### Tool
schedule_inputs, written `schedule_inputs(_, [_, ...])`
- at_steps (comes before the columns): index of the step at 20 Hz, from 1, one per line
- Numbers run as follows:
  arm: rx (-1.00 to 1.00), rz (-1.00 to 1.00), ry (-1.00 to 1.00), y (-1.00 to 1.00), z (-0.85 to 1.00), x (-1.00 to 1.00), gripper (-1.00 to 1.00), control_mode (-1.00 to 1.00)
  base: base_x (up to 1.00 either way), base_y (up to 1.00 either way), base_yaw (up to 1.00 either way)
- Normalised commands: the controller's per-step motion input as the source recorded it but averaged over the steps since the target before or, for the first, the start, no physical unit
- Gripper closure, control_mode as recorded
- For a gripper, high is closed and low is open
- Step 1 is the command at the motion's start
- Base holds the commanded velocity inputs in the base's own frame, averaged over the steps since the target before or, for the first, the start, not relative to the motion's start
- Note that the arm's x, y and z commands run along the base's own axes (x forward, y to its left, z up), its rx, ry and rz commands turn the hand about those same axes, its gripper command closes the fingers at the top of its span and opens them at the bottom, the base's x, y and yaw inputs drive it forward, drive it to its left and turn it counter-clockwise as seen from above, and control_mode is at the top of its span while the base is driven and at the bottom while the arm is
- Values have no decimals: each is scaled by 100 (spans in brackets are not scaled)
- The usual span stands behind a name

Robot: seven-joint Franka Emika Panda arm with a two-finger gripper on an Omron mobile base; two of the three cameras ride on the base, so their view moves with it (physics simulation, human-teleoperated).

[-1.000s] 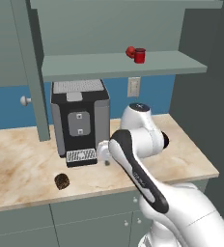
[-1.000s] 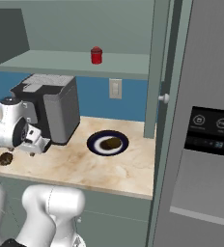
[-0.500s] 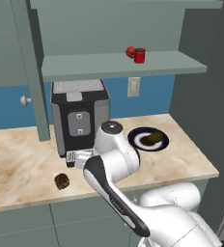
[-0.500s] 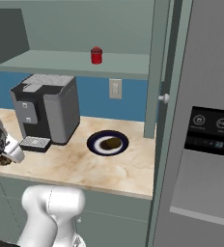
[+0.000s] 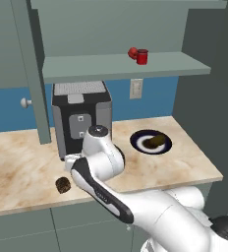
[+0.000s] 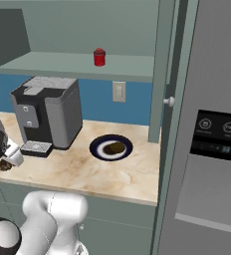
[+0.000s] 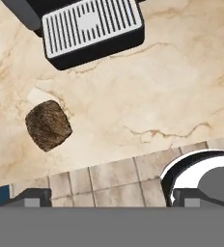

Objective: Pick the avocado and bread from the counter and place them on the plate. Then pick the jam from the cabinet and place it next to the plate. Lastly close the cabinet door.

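1. Our tool point(image 7: 104, 198) hangs with its jaws wide apart and nothing between them, above the front edge of the desk point(image 5: 17, 170), because the bread point(image 5: 63, 185) lies just there.
2. The avocado point(image 5: 157, 141) already rests on the plate point(image 5: 137, 137) near the right edge, so we judge the bread comes next.
3. The jam point(image 5: 142, 56) waits on the cabinet shelf point(image 5: 86, 66), and the cabinet door point(image 5: 31, 64) stands open for reaching it.

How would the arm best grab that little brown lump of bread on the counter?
Probably from straight above. The bread is a small rough blocky lump lying alone on the counter, apart from the coffee machine's drip tray. The open gripper could drop over its middle and close across two opposite flattish sides, with free space all round.
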Motion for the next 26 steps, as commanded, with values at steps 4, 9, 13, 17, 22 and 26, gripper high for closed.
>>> schedule_inputs(4, [0, 5, 6, 53, -36, 26, -100, -100, 0, 0, 0])
schedule_inputs(9, [0, 2, 1, 51, -35, 37, -100, -100, 0, 0, 0])
schedule_inputs(13, [0, 1, 0, 31, -32, 39, -100, -100, 0, 0, 0])
schedule_inputs(17, [0, 0, 0, 9, -26, 30, -100, -100, 0, 0, 0])
schedule_inputs(22, [0, 0, 0, 21, -34, 23, -100, -100, 0, 0, 0])
schedule_inputs(26, [0, 0, 0, 48, -42, 3, -100, -100, 0, 0, 0])
